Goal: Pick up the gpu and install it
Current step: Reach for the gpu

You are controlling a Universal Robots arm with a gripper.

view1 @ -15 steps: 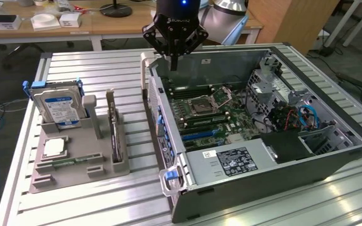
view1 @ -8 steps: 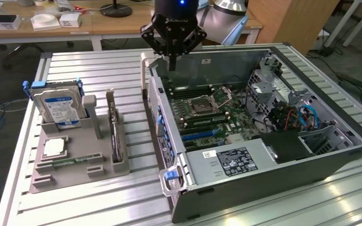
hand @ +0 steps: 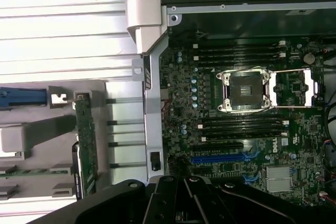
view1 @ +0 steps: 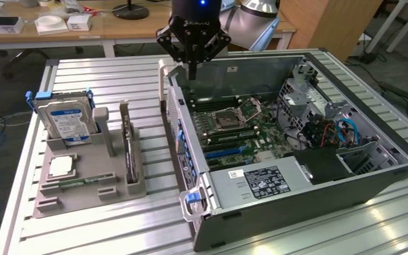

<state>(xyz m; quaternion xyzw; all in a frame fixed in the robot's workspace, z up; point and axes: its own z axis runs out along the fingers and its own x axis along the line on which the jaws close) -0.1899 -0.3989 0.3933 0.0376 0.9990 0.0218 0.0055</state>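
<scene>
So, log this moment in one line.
gripper: over open dark metal computer case, empty | thin dark gpu card: upright in grey holder | not installed

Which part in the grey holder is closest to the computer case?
The gpu, the thin card standing on edge; the hard drive and processor chip sit farther away.

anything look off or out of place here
nothing looks damaged or spilled. the thin dark gpu card stands on edge in the grey plastic holder; the silver processor socket in the open dark computer case is open and empty.
</scene>
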